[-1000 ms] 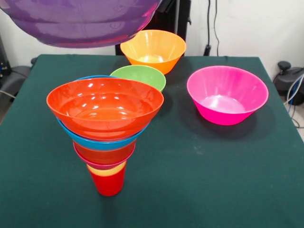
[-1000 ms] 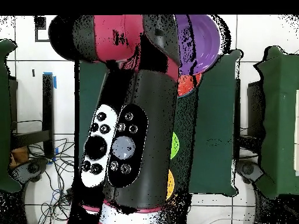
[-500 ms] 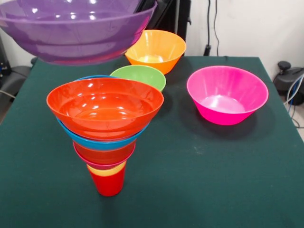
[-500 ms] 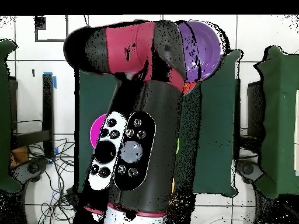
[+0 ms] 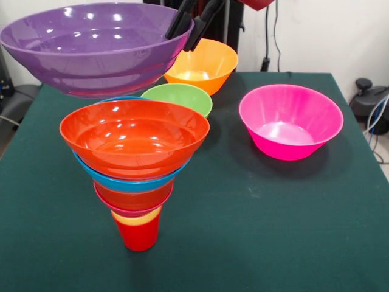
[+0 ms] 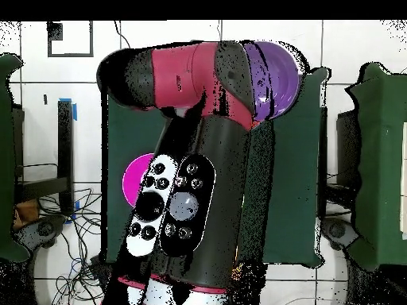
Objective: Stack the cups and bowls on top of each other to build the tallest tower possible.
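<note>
one purple bowl (image 5: 97, 45) in tool (image 5: 193, 25), three loose bowls

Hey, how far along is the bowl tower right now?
Done: the tower stands on a red cup, with a yellow cup, then bowls up to the orange-red bowl on top. In hand: the gripper holds the purple bowl by its rim, in the air above the tower. Left: the green bowl, light orange bowl and magenta-pink bowl sit loose on the table.
</note>
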Controlling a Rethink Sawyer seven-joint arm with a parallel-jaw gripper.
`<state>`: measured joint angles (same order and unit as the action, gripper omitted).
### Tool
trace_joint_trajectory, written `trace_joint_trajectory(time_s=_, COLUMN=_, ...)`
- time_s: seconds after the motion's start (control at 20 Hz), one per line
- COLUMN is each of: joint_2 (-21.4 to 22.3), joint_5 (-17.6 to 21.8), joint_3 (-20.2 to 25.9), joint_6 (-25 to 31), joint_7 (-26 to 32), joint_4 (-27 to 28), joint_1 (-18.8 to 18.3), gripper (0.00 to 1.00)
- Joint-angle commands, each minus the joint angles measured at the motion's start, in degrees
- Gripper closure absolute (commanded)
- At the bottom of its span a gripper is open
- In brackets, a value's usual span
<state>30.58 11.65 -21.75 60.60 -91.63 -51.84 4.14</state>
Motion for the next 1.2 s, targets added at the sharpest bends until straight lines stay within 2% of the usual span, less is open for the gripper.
trace_joint_trajectory(time_s=0.05, joint_2=0.02, joint_5=4.93, joint_3=5.02, joint_6=-3.13, joint_7=6.56, joint_4=-7.2, joint_1=0.69, gripper=1.0)
trace_joint_trajectory(time_s=1.2, joint_2=-1.93, joint_5=5.09, joint_3=3.94, joint_6=-8.9, joint_7=0.93, joint_4=-10.44, joint_1=2.03, gripper=1.0)
